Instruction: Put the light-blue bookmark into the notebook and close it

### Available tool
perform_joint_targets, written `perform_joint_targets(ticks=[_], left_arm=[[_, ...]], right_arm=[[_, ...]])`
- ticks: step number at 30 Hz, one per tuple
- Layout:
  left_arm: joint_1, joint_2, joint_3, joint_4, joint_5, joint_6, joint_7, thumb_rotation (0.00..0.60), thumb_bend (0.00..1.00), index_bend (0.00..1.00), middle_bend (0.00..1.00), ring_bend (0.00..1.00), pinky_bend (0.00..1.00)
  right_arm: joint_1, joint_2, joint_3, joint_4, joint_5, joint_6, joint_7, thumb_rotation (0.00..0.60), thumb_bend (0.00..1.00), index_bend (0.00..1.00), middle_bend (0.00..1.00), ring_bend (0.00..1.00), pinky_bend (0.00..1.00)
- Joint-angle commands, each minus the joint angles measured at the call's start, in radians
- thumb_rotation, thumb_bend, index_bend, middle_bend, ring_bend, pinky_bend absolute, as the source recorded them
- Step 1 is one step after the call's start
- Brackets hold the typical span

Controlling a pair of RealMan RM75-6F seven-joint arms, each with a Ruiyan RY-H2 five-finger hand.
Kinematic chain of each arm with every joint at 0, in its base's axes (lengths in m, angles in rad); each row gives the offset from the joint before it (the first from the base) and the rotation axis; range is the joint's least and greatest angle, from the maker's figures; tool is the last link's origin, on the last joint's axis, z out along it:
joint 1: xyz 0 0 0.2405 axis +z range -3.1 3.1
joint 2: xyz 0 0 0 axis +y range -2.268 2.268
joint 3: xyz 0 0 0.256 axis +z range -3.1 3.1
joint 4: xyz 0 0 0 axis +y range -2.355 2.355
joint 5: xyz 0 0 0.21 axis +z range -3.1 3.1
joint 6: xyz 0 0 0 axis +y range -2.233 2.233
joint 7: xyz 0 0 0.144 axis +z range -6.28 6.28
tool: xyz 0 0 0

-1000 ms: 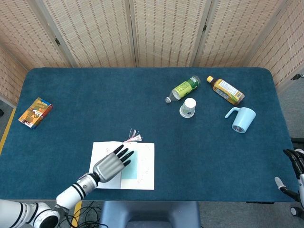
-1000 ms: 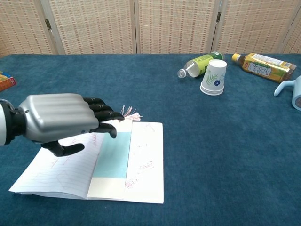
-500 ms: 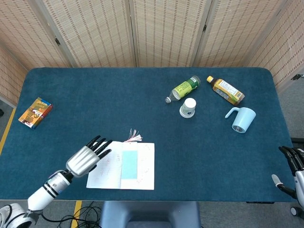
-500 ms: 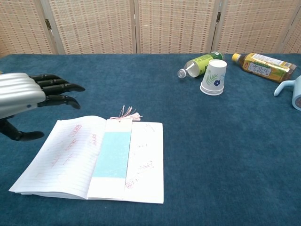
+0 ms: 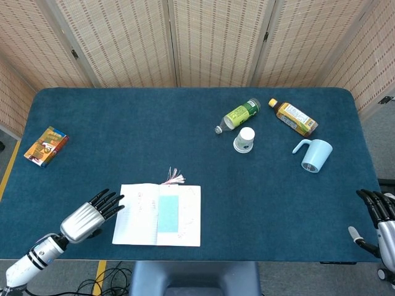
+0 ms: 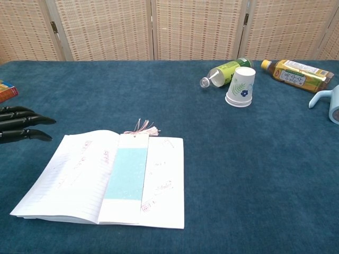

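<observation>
An open notebook [image 5: 157, 214] lies near the front edge of the blue table [image 5: 185, 123], the light-blue bookmark [image 5: 168, 214] flat along its centre fold, its pink tassel [image 5: 173, 178] poking out beyond the top edge. The left hand [image 5: 86, 216] hovers just left of the pages, fingers [image 6: 24, 125] straight and slightly apart, holding nothing. The right hand [image 5: 381, 219] sits at the table's front right corner, fingers spread and empty. Far from the notebook, two bottles [image 5: 237, 115], a paper cup [image 5: 244, 139] and a blue mug [image 5: 313, 154] share the far right side; a small box [image 5: 45, 145] rests at far left.
</observation>
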Motion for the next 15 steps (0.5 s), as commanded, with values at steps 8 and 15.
perform_joint_targets(ticks=[8,15], left_arm=[[0.055,-0.104,0.020,0.142,0.096,0.024,-0.059,0.600,0.21,0.11,0.00,0.00,0.09],[0.068,-0.147,-0.001,0.173,0.098,0.009,-0.069,0.600,0.21,0.11,0.00,0.00,0.09]], right_arm=[[0.008,-0.003,-0.005,-0.021,-0.012,-0.009,-0.029,0.600,0.17,0.14,0.18,0.14,0.20],[0.006,0.001,-0.006,-0.033,-0.013,-0.006,-0.042,0.600,0.16,0.14,0.18,0.14,0.20]])
